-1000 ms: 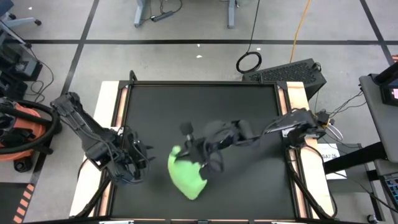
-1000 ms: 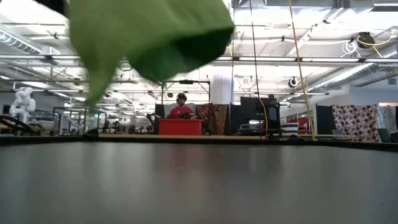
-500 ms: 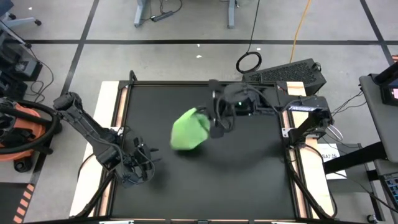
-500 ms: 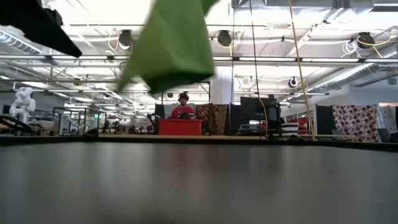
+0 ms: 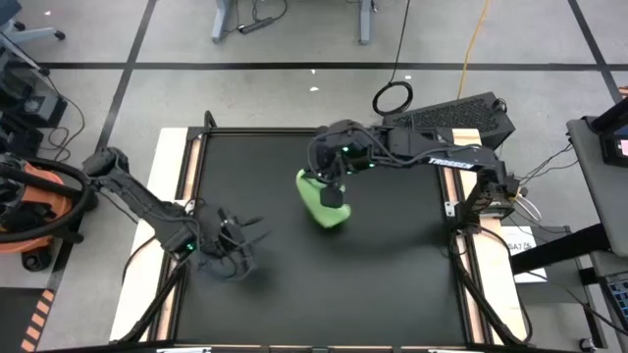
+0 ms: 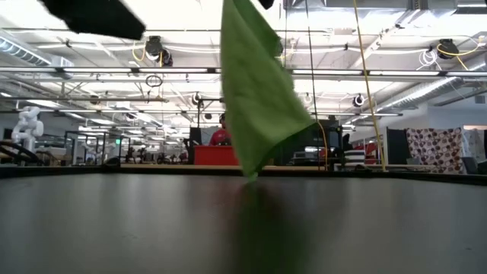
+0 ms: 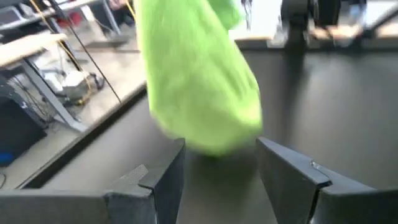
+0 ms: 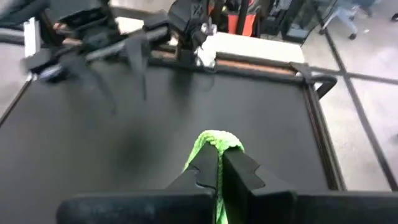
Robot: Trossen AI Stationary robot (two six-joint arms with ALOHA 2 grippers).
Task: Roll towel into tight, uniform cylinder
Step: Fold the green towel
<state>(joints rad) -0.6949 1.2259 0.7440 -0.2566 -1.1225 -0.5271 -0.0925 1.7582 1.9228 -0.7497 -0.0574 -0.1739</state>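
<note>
the right gripper (image 5: 335, 182), pinching the small lime-green soft cloth towel (image 5: 322, 201), has carried it from the black table mat's (image 5: 392, 265) near middle toward its far side, hanging unrolled, while the left gripper (image 5: 238, 257) waits spread near the mat's left edge.

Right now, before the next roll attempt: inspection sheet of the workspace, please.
Surface: black mat covers the table, bare apart from the arms.
Job's things: lime-green towel hangs unrolled from the right gripper, lifted over the mat's middle; low view shows its lowest corner near the mat, contact unclear.
Clutter: nothing seen on the mat.
Grippers: right gripper shut on the towel's top edge; left gripper open, empty, near the mat's left side.
Cables: yellow cable and coiled black cable on the floor beyond the table.
Surroundings: vacuum at left; person at a far red bench.
</note>
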